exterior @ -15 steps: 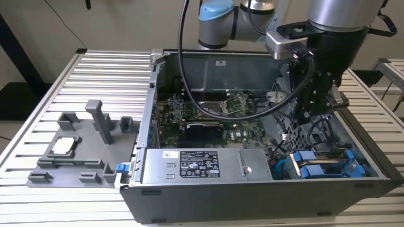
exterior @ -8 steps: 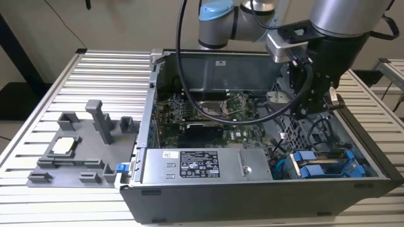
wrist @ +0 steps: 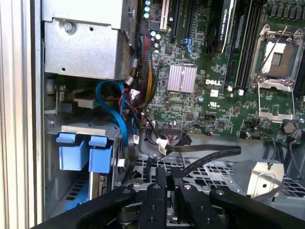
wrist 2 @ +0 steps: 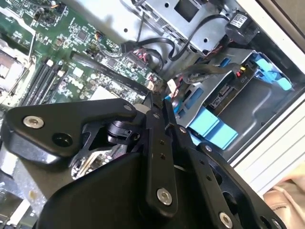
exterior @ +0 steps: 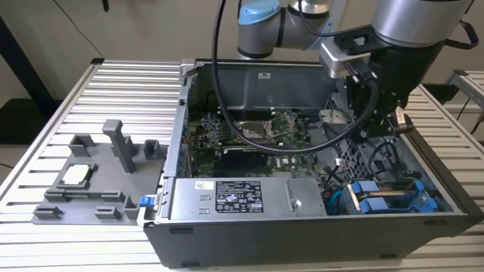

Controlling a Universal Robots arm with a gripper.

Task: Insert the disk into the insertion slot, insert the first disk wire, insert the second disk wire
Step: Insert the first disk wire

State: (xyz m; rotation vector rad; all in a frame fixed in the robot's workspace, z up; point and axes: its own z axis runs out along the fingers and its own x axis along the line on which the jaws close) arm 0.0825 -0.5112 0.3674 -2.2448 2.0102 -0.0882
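gripper is hanging inside the computer case, just over a perforated metal panel beside the motherboard. its claw is pressed together in both wrist views, probably on a thin wire pinched there. the disk in its blue frame is sitting in the insertion slot at the case corner, near the gripper but apart from it. risk: loose black cables are crowding the gap between them, so the claw could be snagging one or driving a plug in crooked.
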